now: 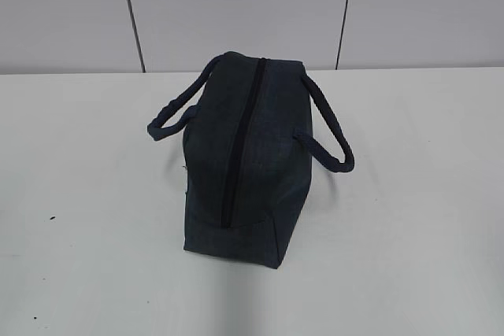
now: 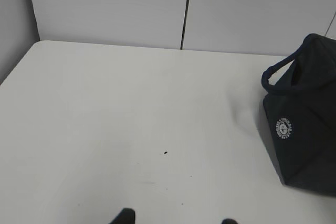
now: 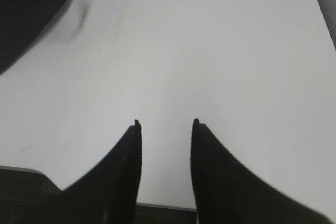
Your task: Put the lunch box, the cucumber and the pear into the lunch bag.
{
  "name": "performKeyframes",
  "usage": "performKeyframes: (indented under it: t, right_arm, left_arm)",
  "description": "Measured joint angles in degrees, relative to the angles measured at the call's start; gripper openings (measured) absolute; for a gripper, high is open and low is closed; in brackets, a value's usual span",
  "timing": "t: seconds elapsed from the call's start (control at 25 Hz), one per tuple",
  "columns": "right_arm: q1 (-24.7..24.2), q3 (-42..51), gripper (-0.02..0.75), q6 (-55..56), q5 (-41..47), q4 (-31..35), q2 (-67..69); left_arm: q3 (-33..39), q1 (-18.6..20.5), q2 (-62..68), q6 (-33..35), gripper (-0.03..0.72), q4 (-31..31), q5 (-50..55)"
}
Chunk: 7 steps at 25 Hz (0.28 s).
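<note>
The dark navy lunch bag (image 1: 272,155) stands in the middle of the white table (image 1: 94,194). Its long zipper (image 1: 240,139) runs shut along the top, and a padded handle hangs off each side. The lunch box, the cucumber and the pear are out of view. In the left wrist view the bag (image 2: 304,129) sits at the right edge; only the tips of my left gripper (image 2: 176,219) show at the bottom, apart and empty. My right gripper (image 3: 165,124) stands open over bare table near the front edge, with a corner of the bag (image 3: 26,9) at the upper left. Neither arm appears in the exterior view.
A grey panelled wall (image 1: 236,5) runs behind the table's far edge. A small dark speck (image 2: 166,152) lies on the table ahead of the left gripper. The table's near edge (image 3: 163,205) shows between the right gripper's fingers.
</note>
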Motion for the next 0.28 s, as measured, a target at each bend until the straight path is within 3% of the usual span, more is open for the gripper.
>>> performKeyframes:
  t: [0.28]
  right_arm:
    - [0.0,0.0,0.260,0.0,-0.1,0.0,0.0]
  left_arm:
    - [0.0,0.0,0.0,0.0,0.309,0.0,0.0]
